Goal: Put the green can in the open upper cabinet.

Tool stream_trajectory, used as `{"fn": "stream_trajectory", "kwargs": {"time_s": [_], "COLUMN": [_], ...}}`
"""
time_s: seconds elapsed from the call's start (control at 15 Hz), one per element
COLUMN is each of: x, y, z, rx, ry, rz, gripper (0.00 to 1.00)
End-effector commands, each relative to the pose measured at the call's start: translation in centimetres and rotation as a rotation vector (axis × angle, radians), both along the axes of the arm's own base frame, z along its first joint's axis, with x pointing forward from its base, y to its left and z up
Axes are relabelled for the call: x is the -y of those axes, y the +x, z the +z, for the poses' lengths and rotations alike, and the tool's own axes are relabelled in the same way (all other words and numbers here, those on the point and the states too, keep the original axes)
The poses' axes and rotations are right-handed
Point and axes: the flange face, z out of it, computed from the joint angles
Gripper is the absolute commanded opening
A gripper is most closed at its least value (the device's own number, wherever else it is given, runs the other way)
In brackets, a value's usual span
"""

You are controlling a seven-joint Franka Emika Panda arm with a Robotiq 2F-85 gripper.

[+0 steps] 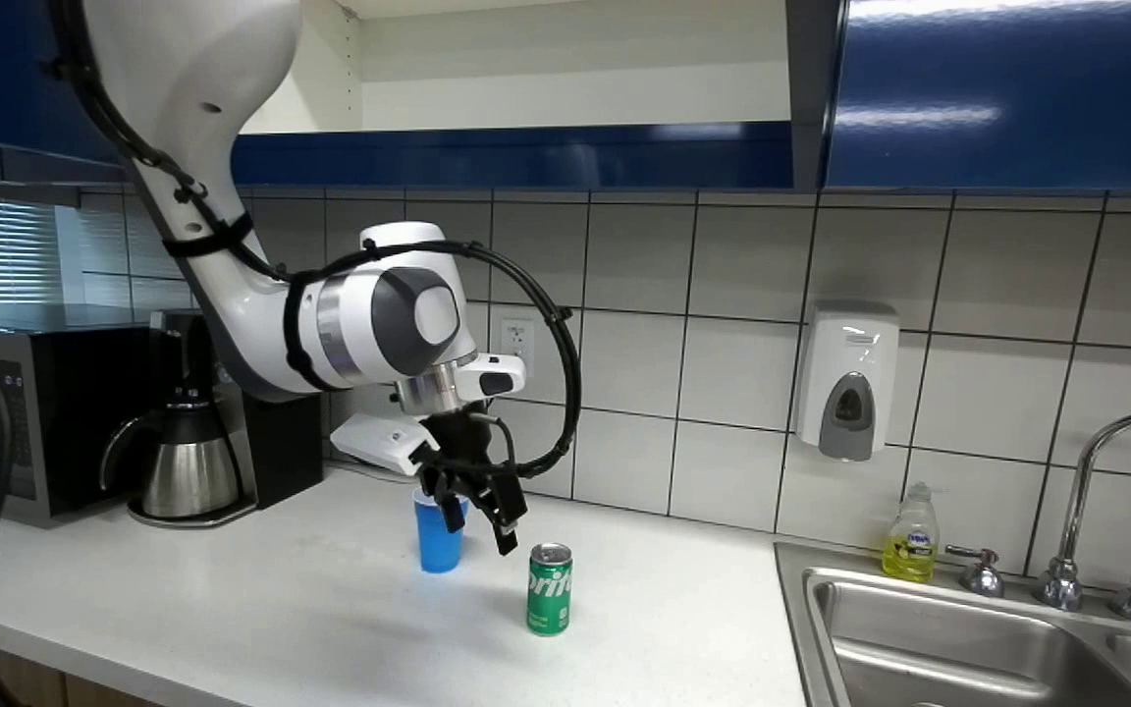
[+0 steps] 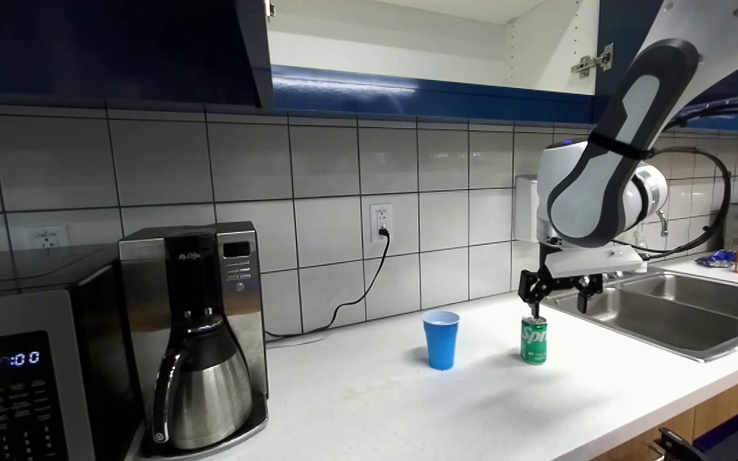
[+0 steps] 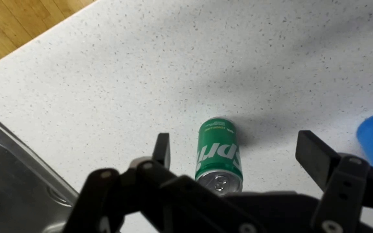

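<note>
The green can (image 1: 550,589) stands upright on the white counter, with its silver top up. It also shows in an exterior view (image 2: 533,340) and in the wrist view (image 3: 219,145). My gripper (image 1: 481,536) is open and empty, pointing down above the counter close to the can. In the wrist view the can lies between the two spread fingers (image 3: 238,152), nearer the left one, and neither finger touches it. Part of the can's top is hidden behind the gripper. The open upper cabinet (image 1: 575,88) has a pale interior and a blue lower edge; it shows in both exterior views (image 2: 394,38).
A blue cup (image 2: 441,340) stands on the counter near the can. A coffee maker (image 2: 199,346) and a microwave (image 2: 29,358) stand at one end. A steel sink (image 1: 801,628) with a faucet (image 1: 1081,491) and yellow soap bottle (image 1: 911,540) is on the other side.
</note>
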Motion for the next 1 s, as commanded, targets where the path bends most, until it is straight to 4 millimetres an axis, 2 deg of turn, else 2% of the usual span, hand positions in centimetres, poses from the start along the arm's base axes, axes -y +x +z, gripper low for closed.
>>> {"fn": "stream_trajectory", "kwargs": {"time_s": [0.0, 0.4, 0.93], "x": [1.1, 1.9, 2.9], "y": [-0.3, 0.1, 2.2], "z": [-1.7, -3.7, -5.6], "rx": [0.013, 0.028, 0.056], "ry": [-0.009, -0.023, -0.05], "rz": [-0.01, -0.001, -0.034], "gripper": [1.0, 1.0, 1.0]}}
